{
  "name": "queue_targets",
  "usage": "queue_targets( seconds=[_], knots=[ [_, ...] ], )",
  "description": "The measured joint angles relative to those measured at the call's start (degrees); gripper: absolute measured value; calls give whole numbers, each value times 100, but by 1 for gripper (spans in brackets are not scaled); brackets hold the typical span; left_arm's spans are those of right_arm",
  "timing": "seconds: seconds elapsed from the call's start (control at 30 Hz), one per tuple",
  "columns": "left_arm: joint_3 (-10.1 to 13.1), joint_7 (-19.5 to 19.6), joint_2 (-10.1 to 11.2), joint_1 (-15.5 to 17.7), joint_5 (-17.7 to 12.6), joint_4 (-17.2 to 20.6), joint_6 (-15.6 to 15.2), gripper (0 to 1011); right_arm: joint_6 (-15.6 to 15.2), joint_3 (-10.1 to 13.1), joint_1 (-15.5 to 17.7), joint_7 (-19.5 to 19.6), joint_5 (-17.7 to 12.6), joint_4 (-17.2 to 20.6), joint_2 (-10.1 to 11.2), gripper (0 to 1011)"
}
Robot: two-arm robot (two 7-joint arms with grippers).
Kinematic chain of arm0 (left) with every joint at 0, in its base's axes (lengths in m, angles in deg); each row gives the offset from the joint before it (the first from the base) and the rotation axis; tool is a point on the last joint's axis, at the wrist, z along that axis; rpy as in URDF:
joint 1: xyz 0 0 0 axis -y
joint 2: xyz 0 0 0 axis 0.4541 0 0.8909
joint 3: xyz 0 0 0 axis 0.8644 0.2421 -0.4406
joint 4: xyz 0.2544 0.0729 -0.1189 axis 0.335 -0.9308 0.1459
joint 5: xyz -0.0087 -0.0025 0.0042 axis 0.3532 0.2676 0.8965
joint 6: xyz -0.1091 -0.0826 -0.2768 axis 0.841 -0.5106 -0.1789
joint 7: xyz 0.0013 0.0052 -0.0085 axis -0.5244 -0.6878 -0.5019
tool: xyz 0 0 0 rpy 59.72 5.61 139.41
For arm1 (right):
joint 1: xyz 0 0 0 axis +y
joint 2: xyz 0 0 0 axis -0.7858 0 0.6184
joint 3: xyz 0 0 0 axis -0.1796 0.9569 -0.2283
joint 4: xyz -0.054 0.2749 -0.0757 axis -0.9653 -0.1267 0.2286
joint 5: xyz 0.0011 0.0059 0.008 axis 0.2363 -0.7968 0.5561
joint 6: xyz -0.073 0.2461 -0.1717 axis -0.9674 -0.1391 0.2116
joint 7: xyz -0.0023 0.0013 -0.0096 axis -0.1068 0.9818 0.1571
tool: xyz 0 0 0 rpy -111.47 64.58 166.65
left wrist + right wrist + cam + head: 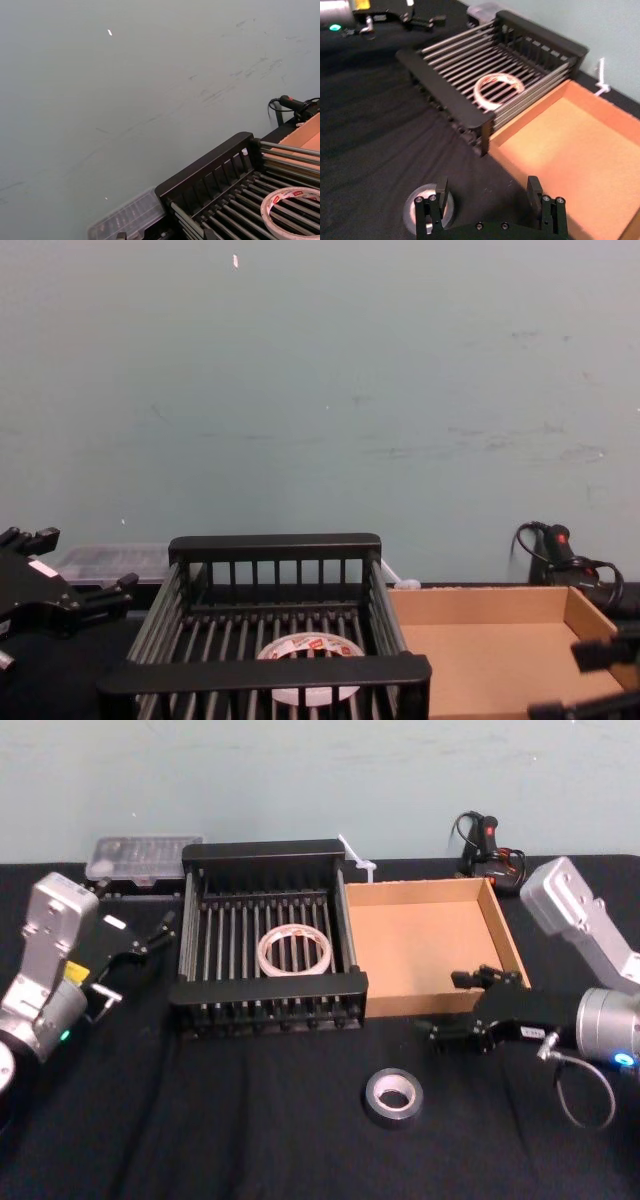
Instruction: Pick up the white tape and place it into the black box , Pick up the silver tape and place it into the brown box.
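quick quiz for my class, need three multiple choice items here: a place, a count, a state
1. White tape is: A in the black box B in the brown box C on the black cloth
2. Rolls in the brown box: A two B one C none
3. Right hand is: A open B shut on the silver tape C shut on the white tape

1 A, it lies on that box's bars. 2 C, bare bottom. 3 A, fingers apart beside the silver tape on the black cloth. Left hand sits left of the black box.
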Motion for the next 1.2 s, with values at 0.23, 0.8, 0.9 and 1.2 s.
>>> queue_targets(
  seconds=[0.23, 0.8, 0.9, 1.2],
  knots=[
    [0, 0, 0, 0, 0, 0, 0, 1001, -104, -222, 13, -81, -47, 18, 85, 1000],
    [0, 0, 0, 0, 0, 0, 0, 1001, -247, -739, -233, -136, 134, -297, -27, 1002],
    [0, 0, 0, 0, 0, 0, 0, 1001, -220, -800, -277, -145, 206, -372, -69, 1002],
    [0, 0, 0, 0, 0, 0, 0, 1001, -116, -930, -377, -175, 412, -554, -201, 1002]
  ],
)
